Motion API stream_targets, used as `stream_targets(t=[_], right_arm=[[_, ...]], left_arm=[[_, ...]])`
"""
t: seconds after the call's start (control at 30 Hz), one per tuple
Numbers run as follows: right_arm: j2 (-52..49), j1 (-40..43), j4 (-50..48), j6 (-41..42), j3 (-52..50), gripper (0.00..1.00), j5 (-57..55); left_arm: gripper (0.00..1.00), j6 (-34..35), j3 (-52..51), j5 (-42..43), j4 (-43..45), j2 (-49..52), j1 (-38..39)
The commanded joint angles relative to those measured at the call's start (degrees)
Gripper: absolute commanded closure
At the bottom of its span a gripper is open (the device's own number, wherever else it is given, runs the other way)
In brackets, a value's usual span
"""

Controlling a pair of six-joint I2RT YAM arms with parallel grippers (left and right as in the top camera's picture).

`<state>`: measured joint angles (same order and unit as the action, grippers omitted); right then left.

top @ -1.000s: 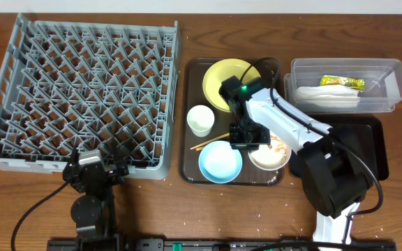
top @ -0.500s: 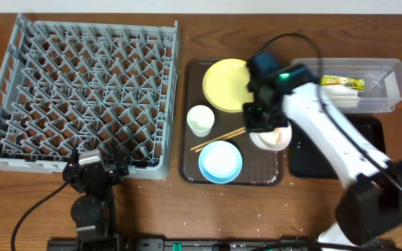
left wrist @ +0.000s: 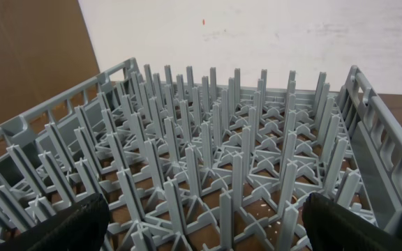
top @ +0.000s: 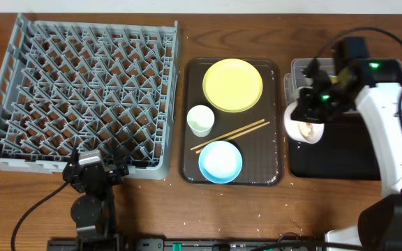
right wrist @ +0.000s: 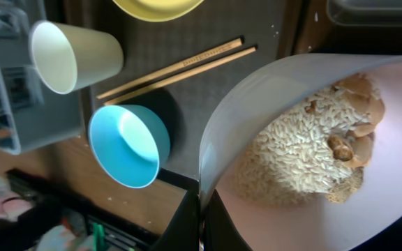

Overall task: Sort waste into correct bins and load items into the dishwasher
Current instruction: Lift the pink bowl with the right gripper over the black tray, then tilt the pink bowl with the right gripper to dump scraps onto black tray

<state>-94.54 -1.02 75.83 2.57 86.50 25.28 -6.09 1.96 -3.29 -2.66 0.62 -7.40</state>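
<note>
My right gripper (top: 307, 115) is shut on the rim of the white bowl (top: 306, 130), which hangs tilted over the left end of the black tray (top: 340, 155). In the right wrist view its fingers (right wrist: 218, 219) pinch the rim, and beige rice-like waste (right wrist: 306, 157) lies inside the white bowl (right wrist: 368, 202). On the brown serving tray (top: 267, 150) rest the yellow plate (top: 232, 85), the white cup (top: 200, 120), the chopsticks (top: 230, 135) and the light-blue bowl (top: 220, 162). My left gripper (left wrist: 204, 233) stands open at the near edge of the grey dish rack (top: 82, 90).
The clear tub (top: 382, 73) sits behind the black tray, partly hidden by my right arm. Small crumbs are scattered on the wooden table (top: 257, 209) along its front edge. The rack's upright pegs (left wrist: 222, 153) fill the left wrist view.
My right arm has lifted the white bowl off the brown tray and carried it right, over the black tray. The chopsticks have not shifted on the tray. The left arm has not moved.
</note>
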Motion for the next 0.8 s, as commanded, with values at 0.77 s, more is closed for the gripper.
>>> stream_targets(t=[0.77], right_arm=[[1.2,32.09,-16.81,-17.03,-29.97,0.99,43.8]], left_arm=[[0.11,-0.52,-1.73,-0.13,-1.11,-0.35,-0.28]])
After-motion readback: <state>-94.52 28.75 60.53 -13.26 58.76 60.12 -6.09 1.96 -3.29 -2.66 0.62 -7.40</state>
